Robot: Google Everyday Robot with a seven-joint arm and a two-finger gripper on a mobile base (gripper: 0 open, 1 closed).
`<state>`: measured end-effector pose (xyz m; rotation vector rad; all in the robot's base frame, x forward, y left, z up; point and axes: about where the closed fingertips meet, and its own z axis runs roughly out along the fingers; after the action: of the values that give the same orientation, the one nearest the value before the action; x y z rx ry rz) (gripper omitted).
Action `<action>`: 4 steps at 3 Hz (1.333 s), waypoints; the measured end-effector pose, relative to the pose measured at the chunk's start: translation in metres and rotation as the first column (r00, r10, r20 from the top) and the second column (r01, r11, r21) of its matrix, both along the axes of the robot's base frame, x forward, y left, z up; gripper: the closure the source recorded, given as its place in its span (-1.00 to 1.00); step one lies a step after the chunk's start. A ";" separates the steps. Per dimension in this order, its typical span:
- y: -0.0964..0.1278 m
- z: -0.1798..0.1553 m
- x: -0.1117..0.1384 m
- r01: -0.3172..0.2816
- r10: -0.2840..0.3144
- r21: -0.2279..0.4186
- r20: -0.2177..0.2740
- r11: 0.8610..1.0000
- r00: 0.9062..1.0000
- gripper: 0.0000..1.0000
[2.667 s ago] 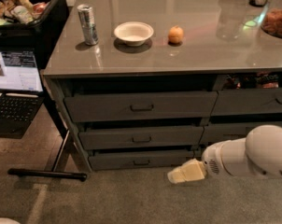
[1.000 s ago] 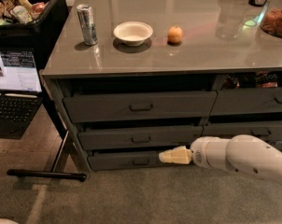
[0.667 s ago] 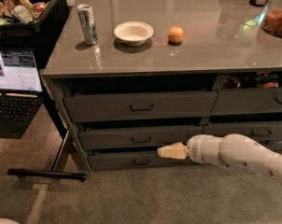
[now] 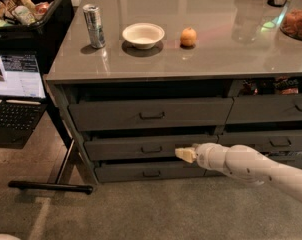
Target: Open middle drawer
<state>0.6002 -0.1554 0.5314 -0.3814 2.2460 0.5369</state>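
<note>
The gripper (image 4: 184,154) is low down at the front of the middle drawer (image 4: 116,148), just to the right of its handle (image 4: 151,149). On top of the desk (image 4: 216,54) stand a can (image 4: 94,26), a bowl (image 4: 143,35) and an orange fruit (image 4: 188,36). A laptop (image 4: 16,86) sits open to the left.

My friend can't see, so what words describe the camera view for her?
The pincer of a white robot arm is at the front of the middle drawer, just right of its handle. On the grey counter above sit a can, a white bowl and an orange fruit.
</note>
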 end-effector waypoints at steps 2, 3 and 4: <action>0.007 -0.025 0.033 0.032 -0.054 0.151 0.146 0.988 0.988 0.78; 0.015 -0.028 0.031 0.024 -0.047 0.164 0.137 0.986 0.989 1.00; 0.015 -0.028 0.031 0.024 -0.047 0.164 0.137 0.986 0.989 1.00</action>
<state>0.6314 -0.1407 0.5032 -0.2865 2.0539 0.6483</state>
